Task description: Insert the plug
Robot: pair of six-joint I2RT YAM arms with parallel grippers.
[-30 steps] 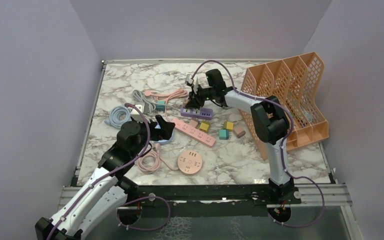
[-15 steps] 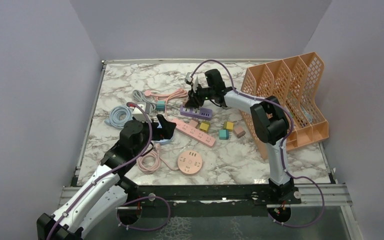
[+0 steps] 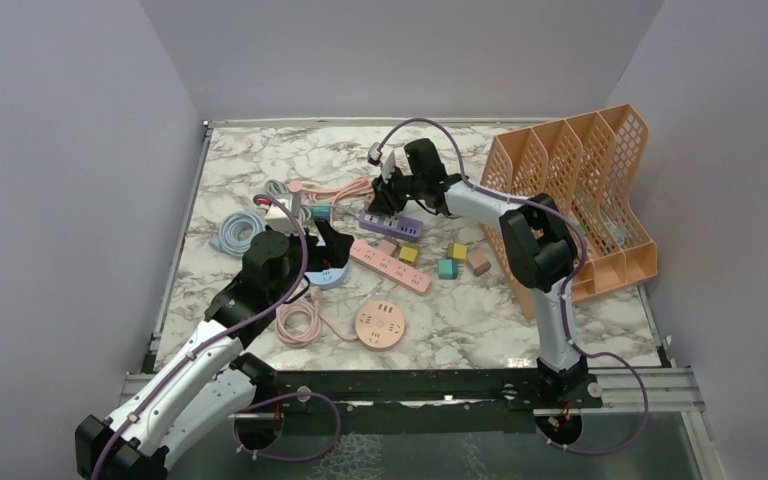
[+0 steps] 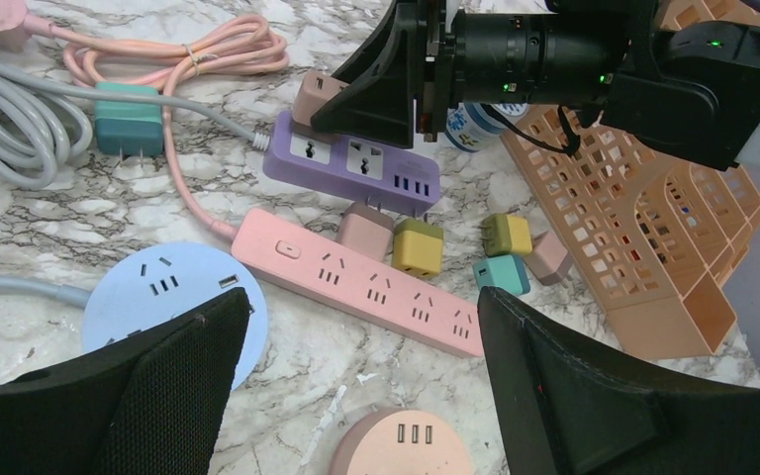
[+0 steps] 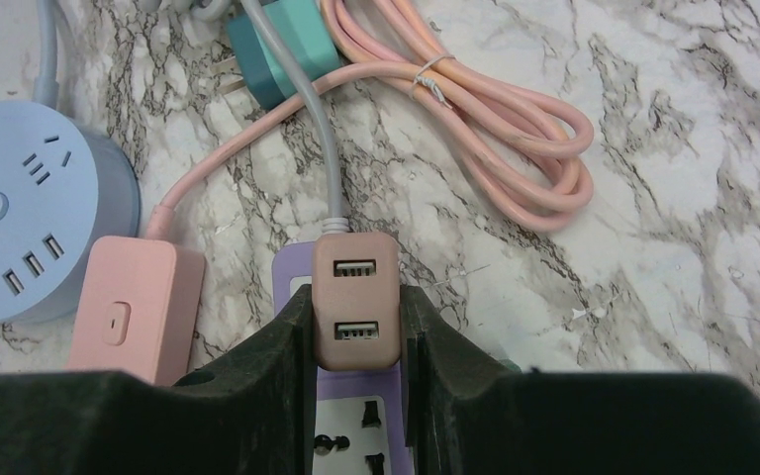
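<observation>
A dusty-pink USB charger plug is clamped between my right gripper's fingers, so that gripper is shut on it. It sits over the cable end of the purple power strip, and its prongs are hidden. The left wrist view shows the same plug at the strip's far end under the right gripper. From above, the right gripper is over the purple strip. My left gripper hangs open and empty above the pink power strip.
A blue round socket and a peach round socket lie near the left gripper. Small yellow and teal adapters sit beside the pink strip. Coiled cables lie at the back left, an orange file rack at the right.
My left arm has barely moved, its gripper still open. The right gripper has stayed in about the same place with the plug.
</observation>
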